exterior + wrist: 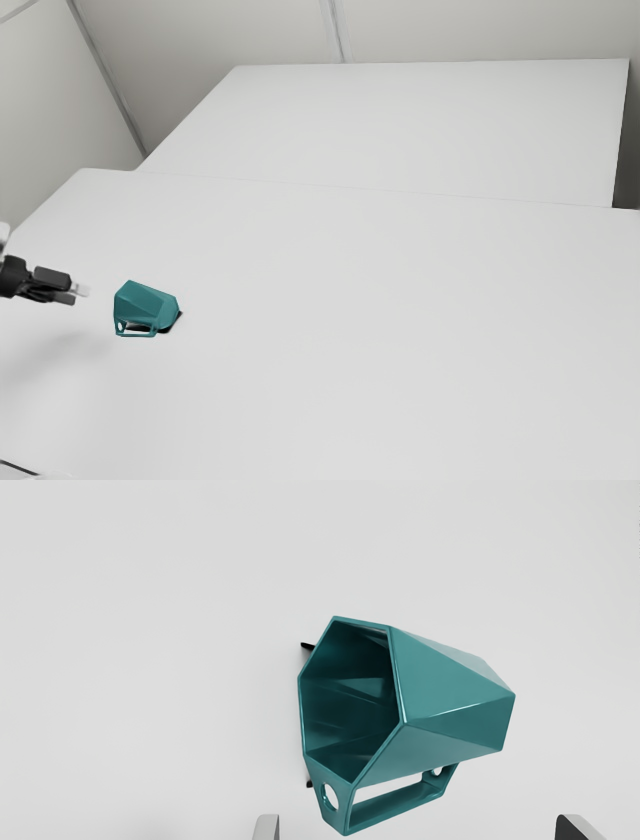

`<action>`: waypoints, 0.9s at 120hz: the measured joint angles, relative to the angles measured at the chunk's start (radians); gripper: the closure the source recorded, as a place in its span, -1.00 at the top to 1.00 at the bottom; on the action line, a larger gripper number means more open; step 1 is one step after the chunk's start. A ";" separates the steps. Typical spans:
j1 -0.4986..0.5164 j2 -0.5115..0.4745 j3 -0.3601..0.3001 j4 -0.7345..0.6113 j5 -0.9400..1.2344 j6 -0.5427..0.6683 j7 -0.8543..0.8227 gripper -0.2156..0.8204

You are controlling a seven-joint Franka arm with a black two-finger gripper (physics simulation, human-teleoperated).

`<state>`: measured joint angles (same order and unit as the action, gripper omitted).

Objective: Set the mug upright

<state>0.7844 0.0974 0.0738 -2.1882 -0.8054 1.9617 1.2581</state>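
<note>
Where mug (450,680) lies, mouth (345,705) sideways, axis roughly level

See a smooth, whitish counter (400,340). Bears a teal mug (145,303), tipped on its side toward the exterior view's left, with black slivers (307,646) just beside it, too small to identify.

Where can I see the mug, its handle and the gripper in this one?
Mug (450,680): wrist view, on its outer side wall.
Handle (395,804): wrist view, on its long bar.
Gripper (420,825): wrist view, midway between its two parted fingertips.
</note>
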 joint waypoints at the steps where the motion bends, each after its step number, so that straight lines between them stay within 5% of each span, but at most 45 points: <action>1: 0.000 0.002 0.000 0.000 -0.003 0.000 0.002 0.58; 64: 0.021 0.066 0.000 0.035 -0.035 -0.166 -0.063 0.58; 108: 0.019 0.186 -0.009 0.191 -0.034 -0.201 -0.109 0.58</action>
<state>0.8039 0.2837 0.0645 -1.9974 -0.8392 1.7603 1.1494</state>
